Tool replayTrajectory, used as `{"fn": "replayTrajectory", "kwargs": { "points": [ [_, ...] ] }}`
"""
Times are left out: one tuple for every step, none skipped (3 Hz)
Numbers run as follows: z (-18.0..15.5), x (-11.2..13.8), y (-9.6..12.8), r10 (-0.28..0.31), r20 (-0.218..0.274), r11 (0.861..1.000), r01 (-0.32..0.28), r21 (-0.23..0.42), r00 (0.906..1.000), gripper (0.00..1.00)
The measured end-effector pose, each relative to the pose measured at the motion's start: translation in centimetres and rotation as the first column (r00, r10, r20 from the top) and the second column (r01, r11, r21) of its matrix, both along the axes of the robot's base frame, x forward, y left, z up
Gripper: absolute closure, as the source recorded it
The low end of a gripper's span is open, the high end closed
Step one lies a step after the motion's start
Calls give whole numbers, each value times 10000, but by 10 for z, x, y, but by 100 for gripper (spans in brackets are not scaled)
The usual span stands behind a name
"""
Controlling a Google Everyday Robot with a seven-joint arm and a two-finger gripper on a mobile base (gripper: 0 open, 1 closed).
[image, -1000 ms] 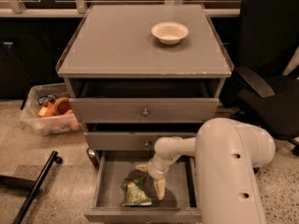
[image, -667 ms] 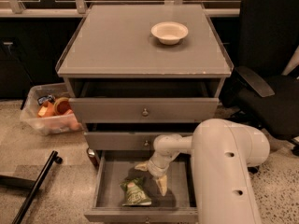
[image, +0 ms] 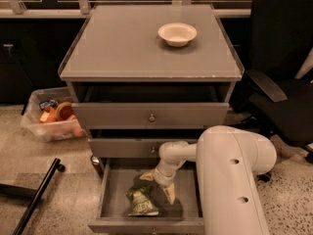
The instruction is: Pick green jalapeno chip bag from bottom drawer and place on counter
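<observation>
The green jalapeno chip bag (image: 141, 200) lies wrinkled on the floor of the open bottom drawer (image: 113, 190), left of centre. My gripper (image: 157, 185) reaches down into the drawer from my white arm (image: 230, 175), just above and to the right of the bag. Its two pale fingers are spread, one fingertip (image: 146, 176) at the bag's upper edge and the other (image: 169, 194) to the bag's right, with nothing between them. The counter (image: 122, 48) is the grey cabinet top above, with a white bowl (image: 177, 34) at its back right.
Two shallower grey drawers (image: 149, 115) sit above the bottom one, partly pulled out. A clear bin (image: 54, 121) with orange items stands on the floor at left. A black office chair (image: 281, 77) is at right. A black bar (image: 36, 197) lies on the floor at lower left.
My arm and gripper have shifted slightly left, nearer the bag. The bag has not moved.
</observation>
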State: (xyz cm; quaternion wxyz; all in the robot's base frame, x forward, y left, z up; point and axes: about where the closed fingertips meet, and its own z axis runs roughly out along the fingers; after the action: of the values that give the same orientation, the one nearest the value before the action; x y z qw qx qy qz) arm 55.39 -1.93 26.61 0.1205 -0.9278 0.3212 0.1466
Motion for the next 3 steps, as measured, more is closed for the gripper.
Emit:
{"fn": "replayTrajectory", "kwargs": {
  "points": [
    [0, -4, 5, 117, 17, 9999, -117, -33, 9999, 0],
    [-17, -6, 22, 1155, 488, 9933, -1149, -148, 9921, 0],
    [-40, -3, 36, 2356, 851, 9718, -2340, -293, 9681, 0]
  ]
}}
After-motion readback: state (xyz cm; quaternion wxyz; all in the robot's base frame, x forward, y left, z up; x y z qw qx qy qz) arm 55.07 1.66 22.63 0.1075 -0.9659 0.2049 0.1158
